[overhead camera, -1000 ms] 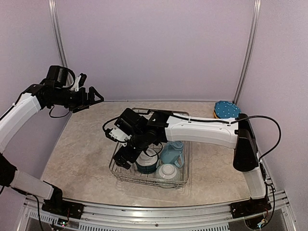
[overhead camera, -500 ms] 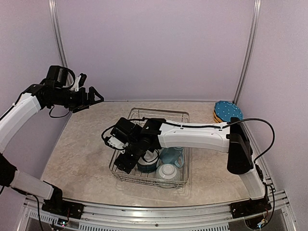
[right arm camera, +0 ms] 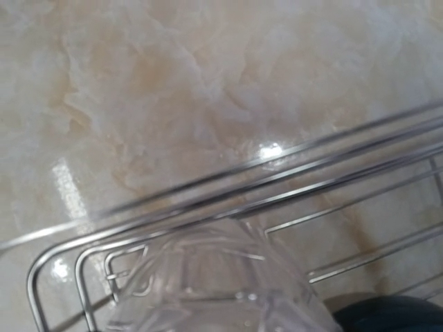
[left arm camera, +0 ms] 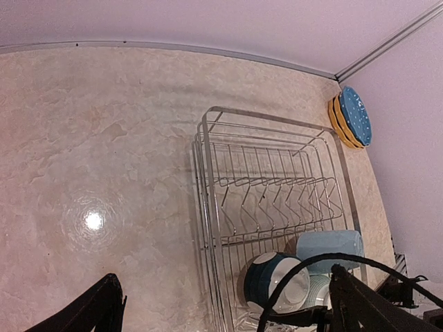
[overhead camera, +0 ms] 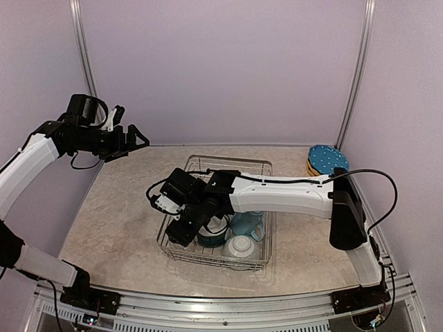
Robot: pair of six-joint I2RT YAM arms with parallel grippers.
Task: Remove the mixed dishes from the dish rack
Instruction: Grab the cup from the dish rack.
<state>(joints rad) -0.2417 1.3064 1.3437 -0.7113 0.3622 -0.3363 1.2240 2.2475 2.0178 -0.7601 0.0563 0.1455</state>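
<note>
The silver wire dish rack [overhead camera: 266, 166] stands mid-table and also shows in the left wrist view [left arm camera: 208, 173]. In its near end are a teal bowl [overhead camera: 211, 236], a pale bowl [overhead camera: 240, 246] and a light blue mug [overhead camera: 248, 221]. My right gripper [overhead camera: 181, 232] is down in the rack's near-left corner. The clear glass [right arm camera: 214, 283] fills the bottom of the right wrist view, right at the jaws; my fingers are hidden there. My left gripper [overhead camera: 131, 142] is open and empty, held high at the far left. The blue plate [overhead camera: 325, 158] rests on yellow-orange plates [left arm camera: 338, 121] at the far right.
The rack's upright divider prongs [left arm camera: 277, 200] hold nothing. The right arm's black cable [left arm camera: 325, 266] arches over the bowls. Walls and metal posts close the back and sides. Bare marble table [overhead camera: 118, 221] lies left of the rack.
My right gripper moved down and left into the rack's near-left corner, then closed partway. The left arm has not moved.
</note>
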